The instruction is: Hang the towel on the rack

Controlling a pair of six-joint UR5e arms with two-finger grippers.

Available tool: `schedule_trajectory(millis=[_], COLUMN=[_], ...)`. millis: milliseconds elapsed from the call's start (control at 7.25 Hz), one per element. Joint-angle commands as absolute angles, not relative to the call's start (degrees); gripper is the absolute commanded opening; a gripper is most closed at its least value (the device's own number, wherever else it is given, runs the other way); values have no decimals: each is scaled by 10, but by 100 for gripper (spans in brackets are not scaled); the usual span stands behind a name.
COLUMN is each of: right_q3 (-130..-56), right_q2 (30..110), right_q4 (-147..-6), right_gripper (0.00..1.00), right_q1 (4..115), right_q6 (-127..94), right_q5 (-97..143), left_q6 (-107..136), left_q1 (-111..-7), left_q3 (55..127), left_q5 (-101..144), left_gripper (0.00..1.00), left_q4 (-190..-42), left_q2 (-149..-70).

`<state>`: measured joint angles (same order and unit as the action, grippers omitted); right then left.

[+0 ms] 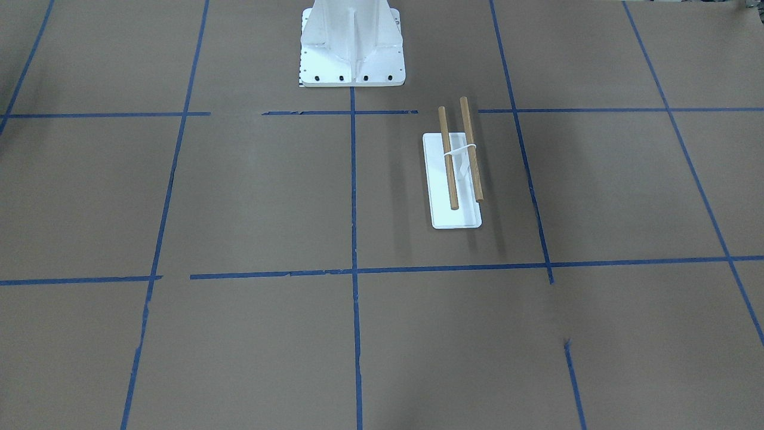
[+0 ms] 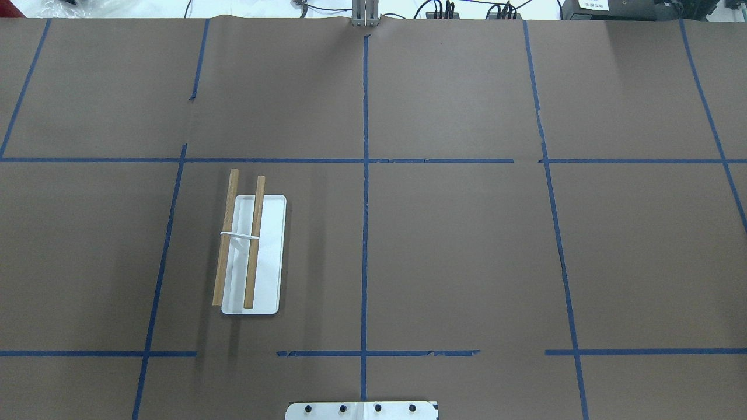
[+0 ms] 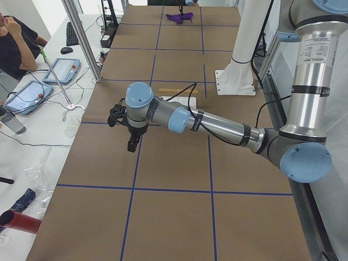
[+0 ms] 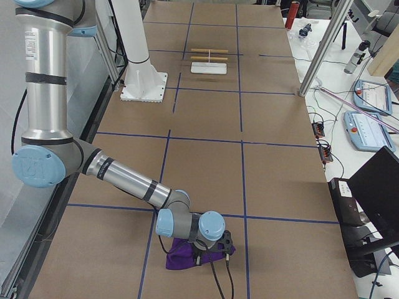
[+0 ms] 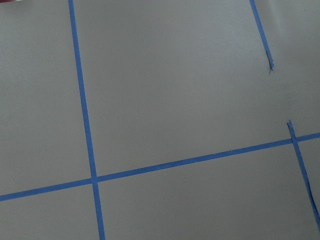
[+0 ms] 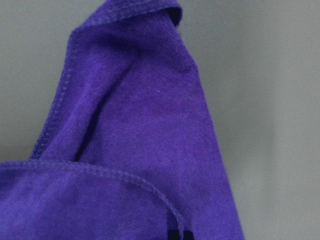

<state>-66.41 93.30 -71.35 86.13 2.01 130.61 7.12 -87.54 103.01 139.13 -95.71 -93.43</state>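
The rack (image 1: 449, 161) has two brown dowels on a white support and a flat white base, and nothing hangs on it. It also shows in the overhead view (image 2: 269, 256), the left side view (image 3: 175, 91) and the right side view (image 4: 209, 68). The purple towel (image 4: 181, 260) lies crumpled on the table at the robot's far right end, far from the rack. My right gripper (image 4: 212, 252) is down on it, and its wrist view is filled with the towel (image 6: 150, 125). My left gripper (image 3: 132, 142) hangs over bare paper. I cannot tell whether my left gripper is open or shut; my right gripper is shut.
The white bolted robot pedestal (image 1: 352, 48) stands at the table's robot-side edge. Brown paper with blue tape lines (image 5: 90, 150) covers the table. A person (image 3: 16, 43), tablets and cables are beside the table; metal posts (image 4: 321, 47) stand at its edge.
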Motion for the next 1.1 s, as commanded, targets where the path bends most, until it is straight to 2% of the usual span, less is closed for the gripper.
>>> schedule_trajectory(millis=[0,138,276,414,552,690,966], right_q3=[-694,-727,-792,-875,-990,-1087,-1191], right_q2=[933,944,974,997,1011,1006,974], right_q4=[-715,-718,-723,-773,-862,-954,-1022], right_gripper=[0,0,0,0,0,0,0], right_q1=[862,877,889,905,914,914,910], right_q6=[23,25,25,25,21,16,-97], right_q5=[1333,1354,1360,1368,1368,1368,1398], left_q6=[71,72,72,73,73,74,75], left_q1=[-875,-875,-875,-875,-875,-875,-875], left_q3=[1030,1030,1030,1029,1030,1028,1026], left_q5=[1391,1391,1393,1414,1420,1419,1412], left_gripper=[100,100,100,100,100,100,100], left_q4=[-957,-957,-957,-957,-957,-957,-965], left_q2=[-934,-935,-935,-935,-935,-940,-951])
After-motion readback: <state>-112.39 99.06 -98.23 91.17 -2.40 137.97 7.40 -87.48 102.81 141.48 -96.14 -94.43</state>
